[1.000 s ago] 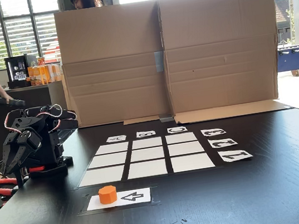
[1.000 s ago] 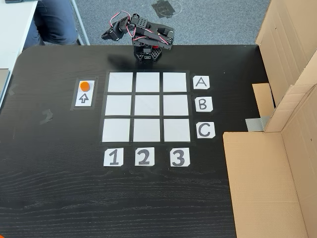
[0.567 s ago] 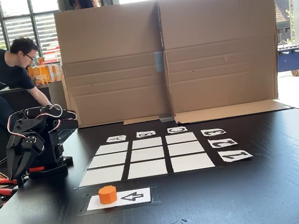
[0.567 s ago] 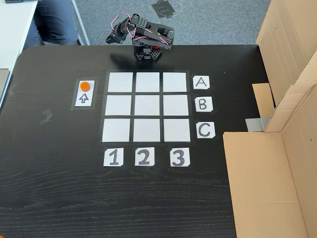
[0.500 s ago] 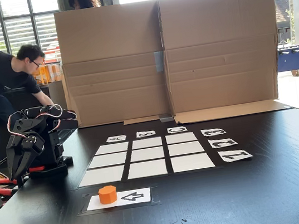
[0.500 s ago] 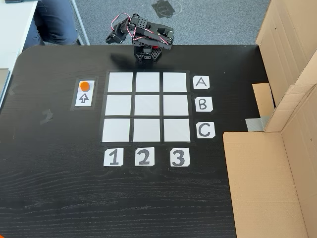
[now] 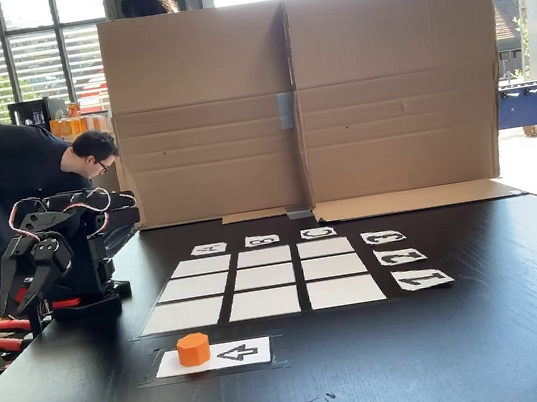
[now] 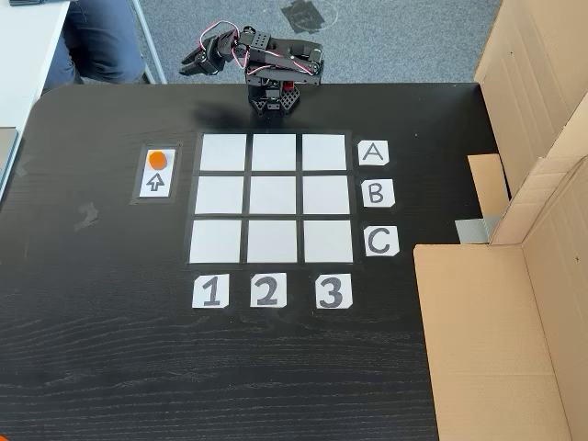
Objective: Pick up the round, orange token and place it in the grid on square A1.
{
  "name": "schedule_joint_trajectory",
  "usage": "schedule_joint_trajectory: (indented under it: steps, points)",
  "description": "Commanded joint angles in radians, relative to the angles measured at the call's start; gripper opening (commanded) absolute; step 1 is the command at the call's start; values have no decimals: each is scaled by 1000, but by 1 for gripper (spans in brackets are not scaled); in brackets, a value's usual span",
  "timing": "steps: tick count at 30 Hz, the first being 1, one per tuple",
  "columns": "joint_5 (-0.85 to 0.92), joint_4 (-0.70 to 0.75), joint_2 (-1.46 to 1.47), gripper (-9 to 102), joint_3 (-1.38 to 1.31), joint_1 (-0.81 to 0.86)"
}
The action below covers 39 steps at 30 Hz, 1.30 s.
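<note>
The small round orange plastic token (image 8: pixel 157 158) sits on a white arrow card (image 8: pixel 155 181) near the black table's (image 8: pixel 110 367) left edge in the top-down fixed view, beside the nine-square white paper grid (image 8: pixel 273 197). The black pincer (image 8: pixel 191 64) hangs beyond the far edge, its fingers apparently parted. A descent even slightly off centre could knock the token aside, and the neighbouring corner square A1 (image 8: pixel 223 152) leaves little margin.

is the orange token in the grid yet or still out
Out. The token sits on the arrow card, left of the grid in the top-down fixed view; all nine squares are bare.
</note>
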State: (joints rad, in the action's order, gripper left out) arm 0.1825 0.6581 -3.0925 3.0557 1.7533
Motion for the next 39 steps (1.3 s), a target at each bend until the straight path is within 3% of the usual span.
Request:
schedule_joint_trajectory:
  steps: [1, 10, 21, 23, 34, 39]
  points:
    - [-2, -170, 87, 14, -2, 49]
    - [-2, -607, 442, 16, -8, 21]
    - [-66, -627, 629, 17, -48, -35]
    - [-84, -566, 663, 17, -101, -48]
    - [-117, 209, 854, 17, -637, -143]
    - [-209, 383, 989, 20, -845, -227]
